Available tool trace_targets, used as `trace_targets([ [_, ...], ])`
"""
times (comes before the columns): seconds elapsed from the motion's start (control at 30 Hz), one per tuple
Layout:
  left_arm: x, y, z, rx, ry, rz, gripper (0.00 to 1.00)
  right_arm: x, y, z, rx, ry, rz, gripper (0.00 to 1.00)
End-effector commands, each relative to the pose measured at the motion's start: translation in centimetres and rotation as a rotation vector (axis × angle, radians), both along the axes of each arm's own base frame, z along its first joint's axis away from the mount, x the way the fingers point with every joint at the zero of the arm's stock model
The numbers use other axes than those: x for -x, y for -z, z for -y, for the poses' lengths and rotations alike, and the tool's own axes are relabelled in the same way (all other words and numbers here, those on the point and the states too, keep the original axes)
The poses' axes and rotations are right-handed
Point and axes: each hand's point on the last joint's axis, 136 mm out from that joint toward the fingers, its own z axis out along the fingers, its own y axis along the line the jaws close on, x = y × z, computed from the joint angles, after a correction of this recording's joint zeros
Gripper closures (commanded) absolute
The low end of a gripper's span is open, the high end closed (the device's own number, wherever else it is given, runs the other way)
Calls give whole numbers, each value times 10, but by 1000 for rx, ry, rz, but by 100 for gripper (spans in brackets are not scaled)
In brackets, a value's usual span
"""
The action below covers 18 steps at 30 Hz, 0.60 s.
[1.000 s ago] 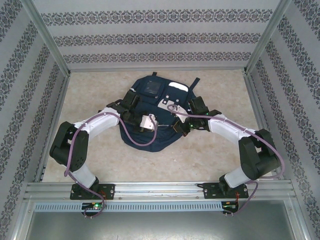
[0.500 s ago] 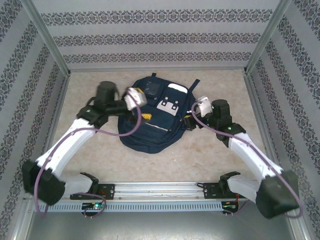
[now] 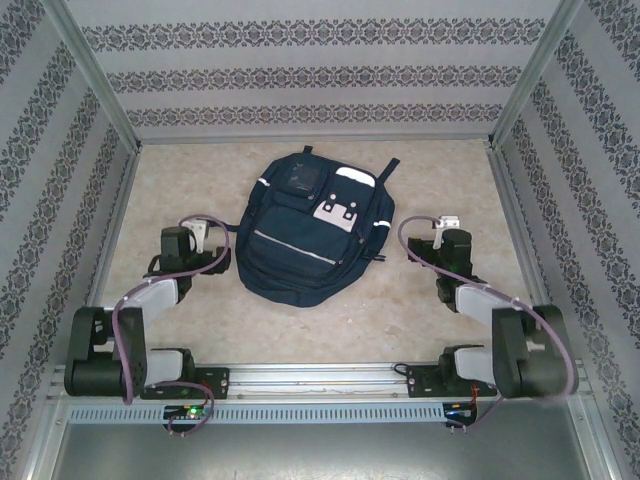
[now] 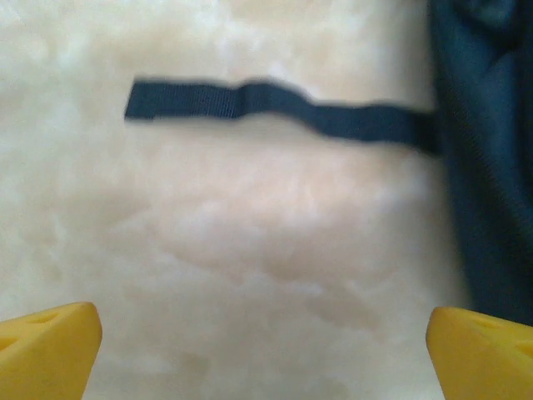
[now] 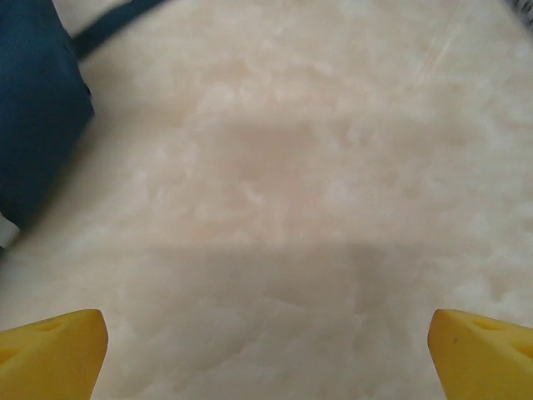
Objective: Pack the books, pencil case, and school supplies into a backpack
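Top external view is showing both arms reaching forward from their bases along the left and right sides of the table (image 3: 400, 320). At their ends, the left gripper (image 3: 190, 238) is hanging near the left side of the backpack (image 3: 300, 250), and the right gripper (image 3: 448, 236) is hanging a little further off its right side. Neither one is touching the bag.

Left wrist view is looking down past two yellow fingertips (image 4: 50, 346) that are standing wide apart at the bottom corners. The tool is released and is gripping nothing, with bare pale tabletop between the tips. Further out, a dark navy strap (image 4: 275, 108) is lying flat on the table and running across to the backpack's fabric edge (image 4: 491, 167) on the right.

Right wrist view is showing the same: yellow fingertips (image 5: 483, 350) are spread wide, nothing is sitting between them, and this tool is released too. Beyond them, a corner of the backpack (image 5: 37, 108) is filling the upper left.

Between the two grippers, the navy backpack is lying flat in the middle of the table with its front facing up, showing its white patches and a thin white stripe. Behind it, the patterned back wall (image 3: 320, 70) is closing off the far end of the table.
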Motion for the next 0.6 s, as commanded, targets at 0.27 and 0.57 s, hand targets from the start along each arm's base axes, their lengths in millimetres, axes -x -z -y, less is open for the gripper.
trace_targets([
  [0.27,-66,-50,3,61,16,432,1,-49,-42,14,-55,53,298,2],
  [0.57,-69,-39,3,56,20,416,1,-53,-40,-5,-43,-58,278,2],
])
